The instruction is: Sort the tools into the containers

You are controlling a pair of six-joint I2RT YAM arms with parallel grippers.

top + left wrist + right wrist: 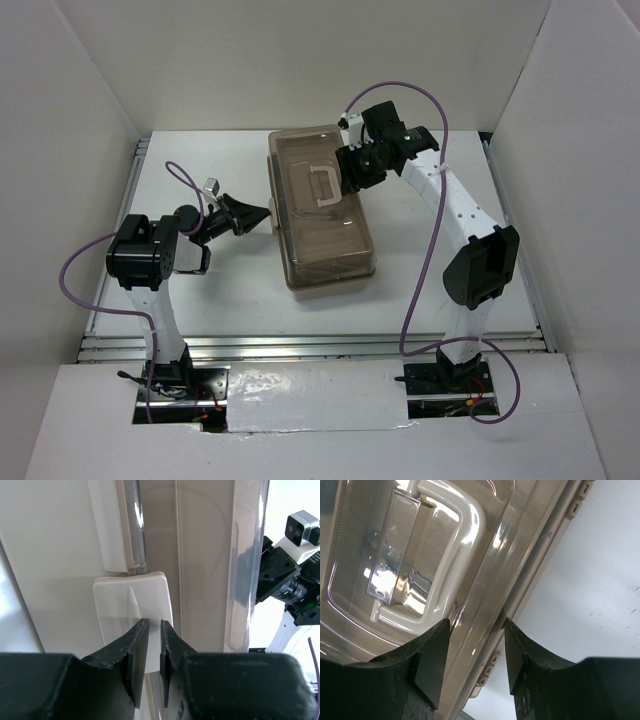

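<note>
The beige toolbox [325, 245] stands mid-table with its translucent brown lid [340, 225] down and white handle [325, 186] flat. No tools show in any view. My left gripper [263, 213] is at the box's left side. In the left wrist view its jaws [155, 623] are all but shut, a thin gap between them, tips at the white latch [127, 597]. My right gripper [353, 176] is over the lid's right edge. In the right wrist view it [476, 626] is open and straddles the lid's rim [520, 565], next to the handle [467, 540].
White walls close in the table [210, 290] at the back and both sides. A purple cable [425, 250] hangs along the right arm. Beige hinge lugs [487, 672] line the box's right edge. The right arm [295, 575] shows beyond the box in the left wrist view.
</note>
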